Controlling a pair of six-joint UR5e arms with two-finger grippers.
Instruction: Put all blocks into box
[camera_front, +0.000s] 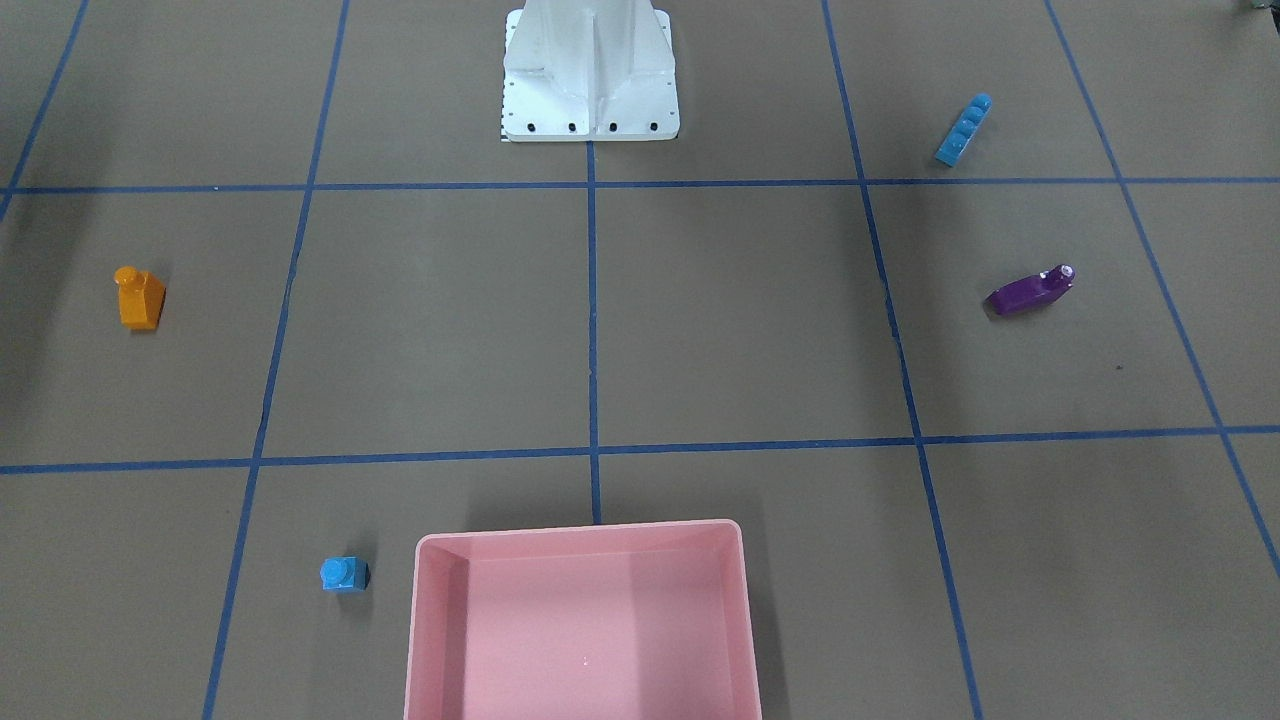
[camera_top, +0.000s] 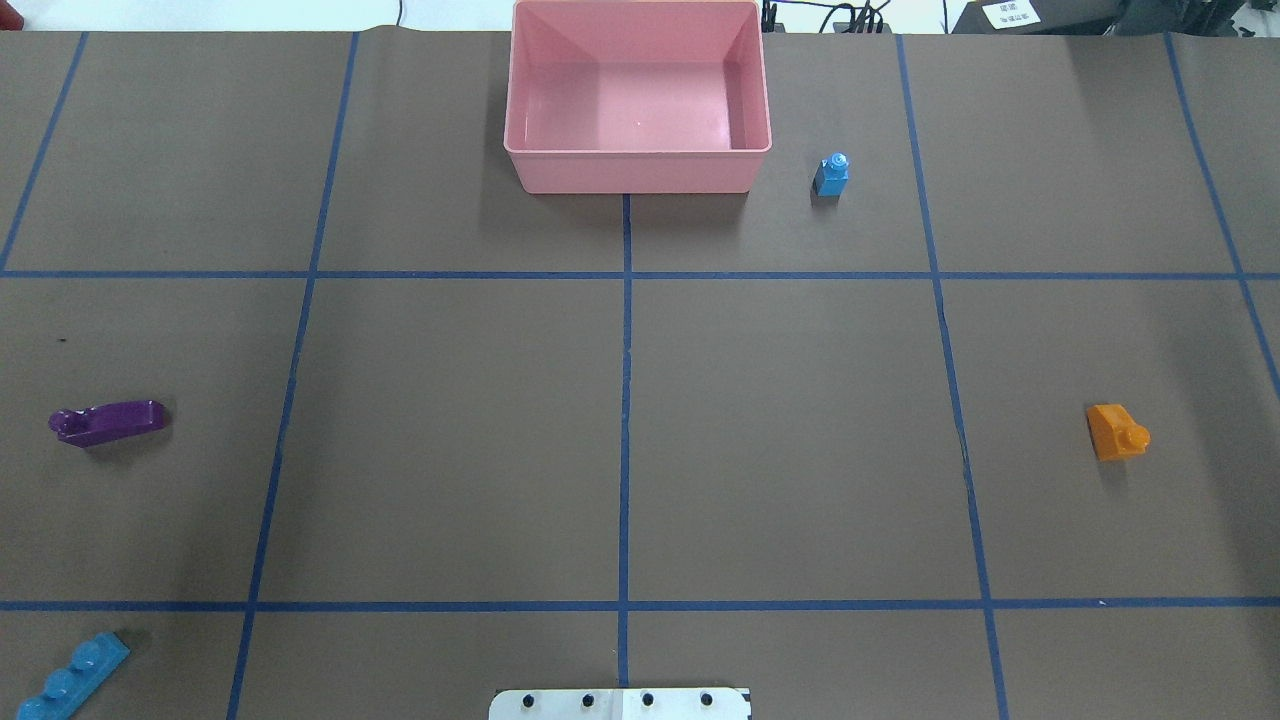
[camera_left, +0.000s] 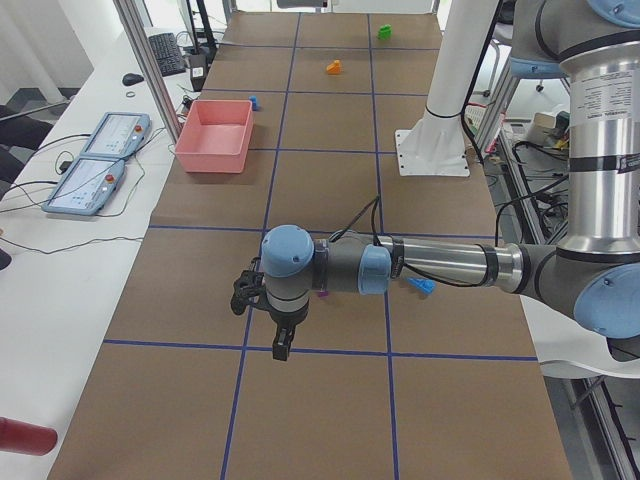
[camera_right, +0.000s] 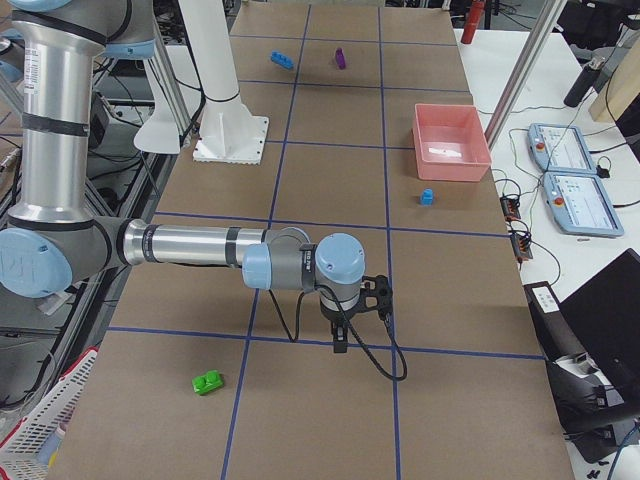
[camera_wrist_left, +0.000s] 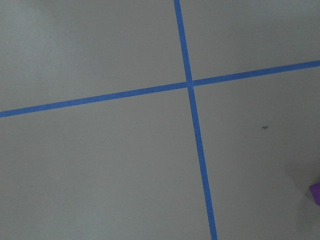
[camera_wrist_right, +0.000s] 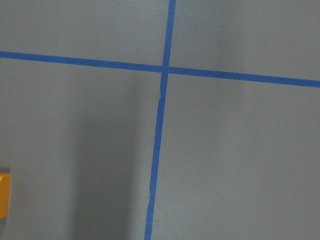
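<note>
Fingers pointed down over the table (camera_right: 450, 300), the left gripper (camera_left: 283, 347) and right gripper (camera_right: 340, 342) show only from the sides, too small to tell clenched from released. The shallow pink box (camera_top: 636, 172) sits empty at the table's far edge, with the small blue cube (camera_top: 832, 176) just beside it. Well apart lie the orange brick (camera_top: 1116, 432), the purple brick (camera_top: 108, 421), the long blue brick (camera_top: 75, 675), cut off at the overhead view's edge, and the green brick (camera_right: 208, 381).

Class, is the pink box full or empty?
Empty. The pink box shows only its bare floor, and the small blue brick stands outside, beside it.
</note>
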